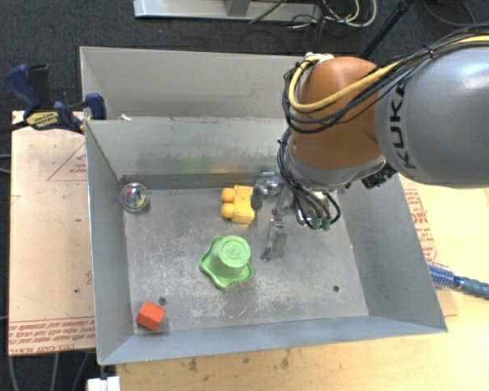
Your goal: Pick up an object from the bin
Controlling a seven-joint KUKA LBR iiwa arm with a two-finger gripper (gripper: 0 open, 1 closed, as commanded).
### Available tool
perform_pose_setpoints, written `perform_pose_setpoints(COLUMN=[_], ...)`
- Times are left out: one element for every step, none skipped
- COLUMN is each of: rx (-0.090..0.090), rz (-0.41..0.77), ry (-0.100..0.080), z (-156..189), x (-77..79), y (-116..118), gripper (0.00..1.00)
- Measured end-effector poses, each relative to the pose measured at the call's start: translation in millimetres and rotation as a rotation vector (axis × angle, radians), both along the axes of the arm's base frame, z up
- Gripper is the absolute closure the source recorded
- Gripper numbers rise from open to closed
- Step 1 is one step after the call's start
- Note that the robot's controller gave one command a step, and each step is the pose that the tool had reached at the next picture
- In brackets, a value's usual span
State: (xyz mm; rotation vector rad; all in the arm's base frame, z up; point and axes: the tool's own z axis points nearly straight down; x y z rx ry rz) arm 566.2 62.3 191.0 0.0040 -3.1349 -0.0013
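Observation:
My gripper [270, 236] hangs below the arm's orange cover, over the bin floor a little right of centre. A yellow toy block [238, 203] lies just to its left, near the back wall. A green upturned cup with a wide brim [228, 261] sits on the floor to the gripper's lower left, close to its tip but apart from it. I see nothing held in the gripper.
A shiny metallic ball [134, 196] rests in the back left corner. A small red cube [151, 316] lies near the front left corner. The arm and its cover overhang the bin's right rear part. Bare floor stretches to the right and front of the gripper.

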Motion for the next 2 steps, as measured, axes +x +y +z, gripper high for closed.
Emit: perform_pose_setpoints(rx=[0.001, 0.004], rz=[0.001, 0.126], ry=[0.002, -0.025], z=[-74, -90], x=[-80.5, -62.5], y=[65, 57], gripper=[0.00, 0.00])
